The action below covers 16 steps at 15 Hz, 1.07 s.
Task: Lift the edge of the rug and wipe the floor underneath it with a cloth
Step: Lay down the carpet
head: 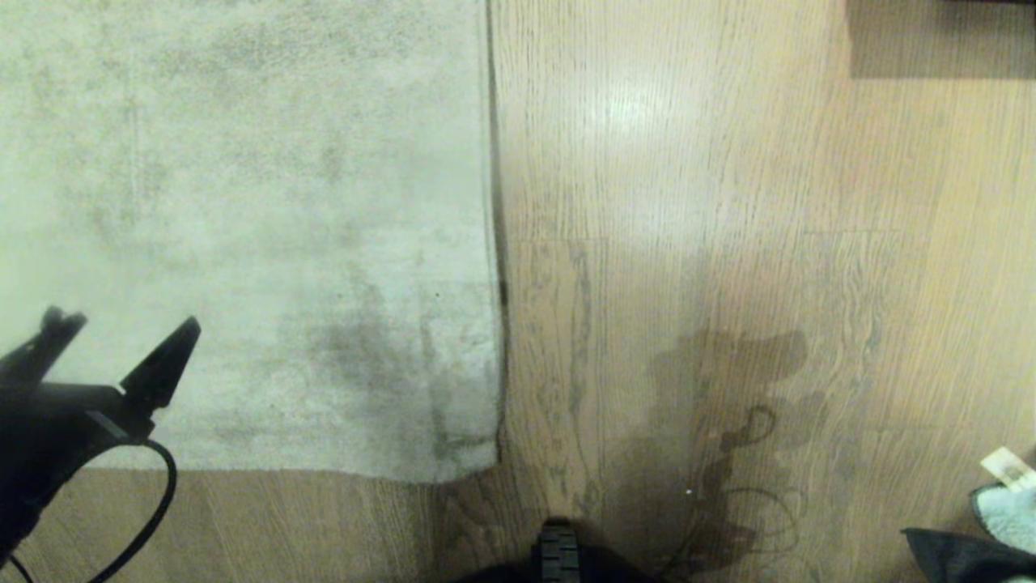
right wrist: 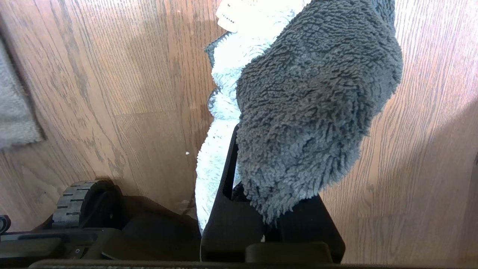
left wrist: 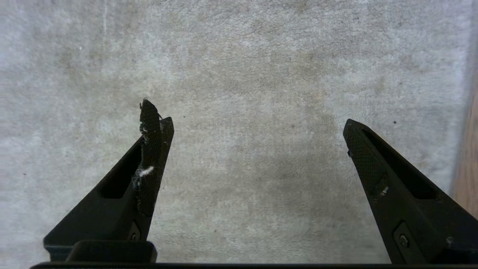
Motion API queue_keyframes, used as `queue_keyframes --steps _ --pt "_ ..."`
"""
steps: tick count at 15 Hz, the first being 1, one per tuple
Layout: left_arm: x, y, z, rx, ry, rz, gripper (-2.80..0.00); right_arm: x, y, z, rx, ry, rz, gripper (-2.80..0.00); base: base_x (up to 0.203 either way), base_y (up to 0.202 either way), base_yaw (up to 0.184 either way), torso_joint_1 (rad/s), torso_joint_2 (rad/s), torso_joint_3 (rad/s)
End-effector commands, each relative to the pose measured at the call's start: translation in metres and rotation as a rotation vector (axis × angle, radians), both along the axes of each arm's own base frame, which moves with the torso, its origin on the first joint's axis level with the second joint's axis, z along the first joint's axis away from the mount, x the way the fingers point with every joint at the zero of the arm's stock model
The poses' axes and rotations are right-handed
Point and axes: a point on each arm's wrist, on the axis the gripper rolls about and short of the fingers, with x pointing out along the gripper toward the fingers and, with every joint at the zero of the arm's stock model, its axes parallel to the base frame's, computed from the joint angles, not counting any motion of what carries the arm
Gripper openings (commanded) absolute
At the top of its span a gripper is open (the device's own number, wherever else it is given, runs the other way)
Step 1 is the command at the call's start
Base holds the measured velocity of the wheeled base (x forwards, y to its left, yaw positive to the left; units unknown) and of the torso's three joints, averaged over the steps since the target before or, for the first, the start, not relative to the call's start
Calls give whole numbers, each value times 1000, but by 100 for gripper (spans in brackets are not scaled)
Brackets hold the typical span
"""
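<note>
I see my right gripper [right wrist: 239,179] pinched tight on the cloth [right wrist: 310,108]. The fluffy cloth is dark grey with a white part, and it hides the fingertips. Under it is the shiny brown wood floor [right wrist: 112,93]. A bit of grey rug [right wrist: 15,112] and a black wheel [right wrist: 80,203] show too.

Rug edge [head: 495,243] flat on floor [head: 728,202]

Pale beige-grey rug [head: 243,202] with mottled darker patches; light brown wood-grain floor [head: 728,202]; dark grey and white cloth [right wrist: 306,104].
</note>
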Motion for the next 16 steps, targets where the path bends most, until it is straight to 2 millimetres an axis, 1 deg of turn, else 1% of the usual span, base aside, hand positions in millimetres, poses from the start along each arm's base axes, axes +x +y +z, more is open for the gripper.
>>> queue_keyframes --steps 1,7,9,14,16 --pt "-6 -2 1 11 -15 -13 0 0 0 0 1 1 0 -280 0 0 0 0 0 0" --pt "-9 -5 -8 -11 85 -34 0 0 0 0 1 1 0 -280 0 0 0 0 0 0" --pt "-13 -10 -11 -13 127 -70 0 0 0 0 1 1 0 -280 0 0 0 0 0 0" --pt "-32 -11 -21 -63 247 -81 0 0 0 0 1 1 -1 -280 0 0 0 0 0 0" --pt "-37 -11 -28 -72 309 -85 0 0 0 0 1 1 0 -280 0 0 0 0 0 0"
